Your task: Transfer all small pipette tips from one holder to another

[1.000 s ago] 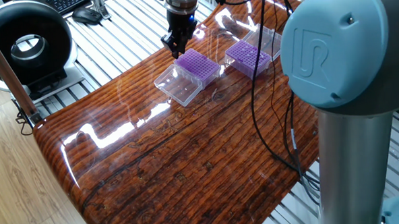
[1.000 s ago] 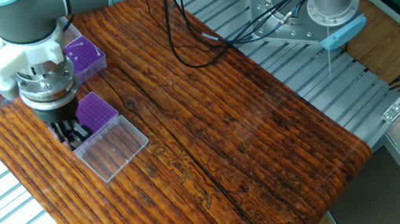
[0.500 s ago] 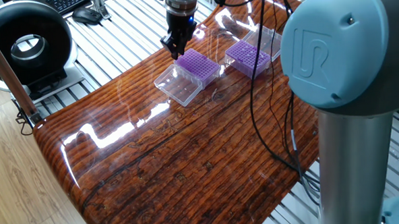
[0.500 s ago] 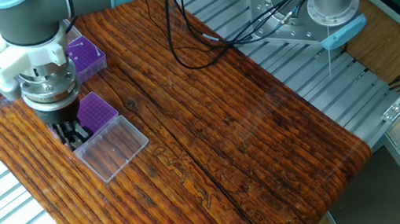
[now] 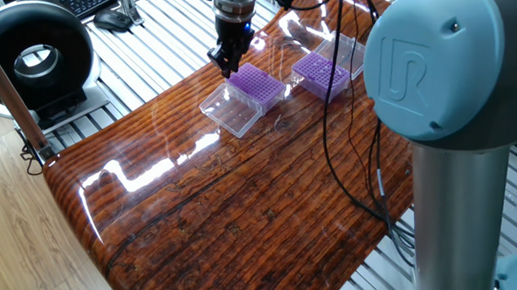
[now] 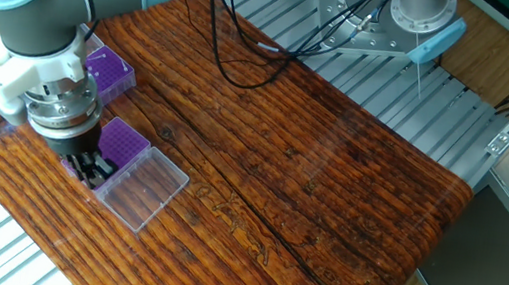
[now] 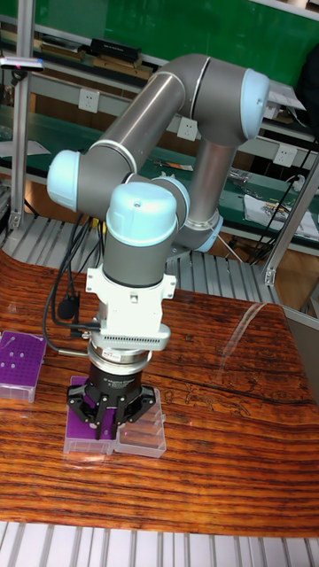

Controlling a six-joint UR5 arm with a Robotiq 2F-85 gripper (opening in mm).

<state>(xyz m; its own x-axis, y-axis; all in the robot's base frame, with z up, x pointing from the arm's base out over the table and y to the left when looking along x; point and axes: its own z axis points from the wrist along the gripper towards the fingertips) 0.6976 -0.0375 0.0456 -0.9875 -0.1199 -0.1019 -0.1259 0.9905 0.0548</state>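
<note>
Two purple holders stand on the wooden table. The near holder [image 5: 257, 82] [image 6: 122, 142] [image 7: 85, 429] has a clear lid [image 5: 230, 112] [image 6: 141, 187] [image 7: 142, 434] lying open beside it. The small holes show only as a fine dotted grid on its top. The second holder [image 5: 322, 73] [image 6: 106, 71] [image 7: 19, 359] carries the same dotted grid, with its own clear lid [image 5: 345, 50] behind it. My gripper [image 5: 226, 62] [image 6: 91, 169] [image 7: 106, 418] hangs at the near holder's outer edge. Its fingers stand slightly apart, and I see nothing between them.
A black round device [image 5: 34, 59] sits off the table's corner on the slatted metal bench [image 5: 141, 58]. Black cables [image 5: 333, 142] [image 6: 228, 48] trail across the wood. My own arm stands close at the front right. A metal mount with a blue part [image 6: 423, 26] stands beyond the table.
My gripper has shifted very slightly at the near holder's edge. Both holders and their lids have stayed in place.
</note>
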